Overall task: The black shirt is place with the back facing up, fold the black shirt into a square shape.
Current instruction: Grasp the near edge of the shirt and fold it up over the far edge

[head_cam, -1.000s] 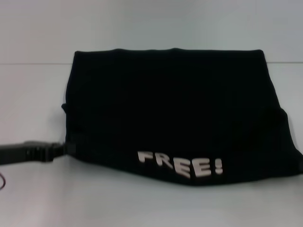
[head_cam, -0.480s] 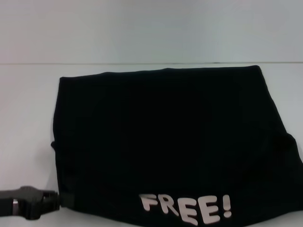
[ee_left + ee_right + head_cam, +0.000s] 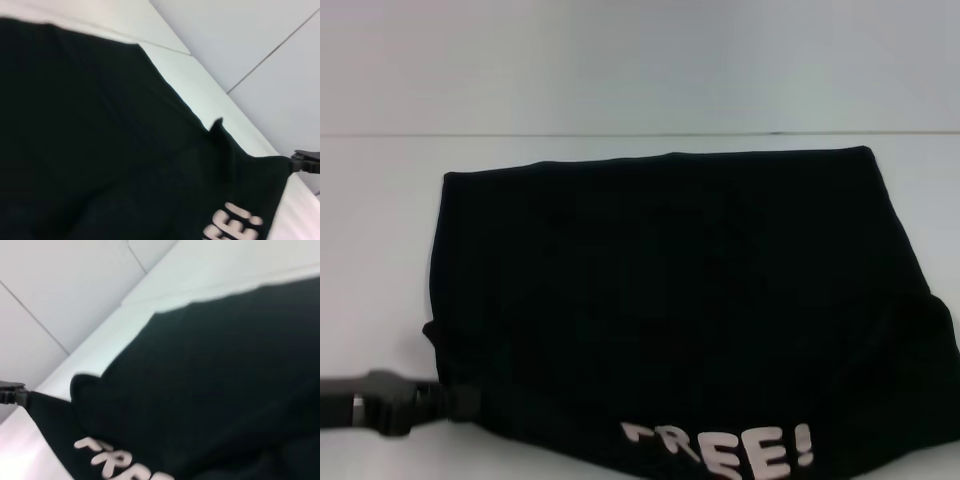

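my left gripper (image 3: 455,403) was low at the near left of the white table (image 3: 380,230), clamped on the near-left corner of the black shirt (image 3: 670,290). the shirt lay spread over the middle of the table, its white "free!" lettering (image 3: 720,448) along the near edge. my right gripper (image 3: 306,162) showed only in the left wrist view, at the shirt's other near corner; its fingers were clamped on it.
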Controlling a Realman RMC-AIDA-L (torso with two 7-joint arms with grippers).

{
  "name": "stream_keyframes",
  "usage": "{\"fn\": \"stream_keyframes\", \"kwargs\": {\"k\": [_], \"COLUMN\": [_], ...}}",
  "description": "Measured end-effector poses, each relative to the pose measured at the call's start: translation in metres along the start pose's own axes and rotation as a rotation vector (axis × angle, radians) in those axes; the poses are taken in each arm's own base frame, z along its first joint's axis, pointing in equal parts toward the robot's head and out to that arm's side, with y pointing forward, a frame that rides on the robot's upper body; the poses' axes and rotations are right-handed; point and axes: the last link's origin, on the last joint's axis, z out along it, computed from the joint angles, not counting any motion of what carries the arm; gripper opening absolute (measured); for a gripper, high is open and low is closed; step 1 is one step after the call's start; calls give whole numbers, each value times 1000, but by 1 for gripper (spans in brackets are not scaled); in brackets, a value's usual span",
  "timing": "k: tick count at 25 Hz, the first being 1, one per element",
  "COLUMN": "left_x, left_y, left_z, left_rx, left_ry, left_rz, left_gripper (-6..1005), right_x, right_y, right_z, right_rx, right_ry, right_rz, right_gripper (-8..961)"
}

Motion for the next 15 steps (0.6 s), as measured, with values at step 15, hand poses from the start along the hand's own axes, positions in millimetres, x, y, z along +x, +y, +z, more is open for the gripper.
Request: {"fn": "stream_keyframes", "kwargs": {"k": [15], "left_x": [121], "left_y": [-45], "left_z": [20], "left_rx": [279], "left_ry": [90], "left_rz": [161], "left_gripper": [15], "right_x": [-97], "right_y": [-35], "right_z": [22], "right_rx": [165], "right_ry": [-216], "right_rz": [-82], "right_gripper": [33]}}
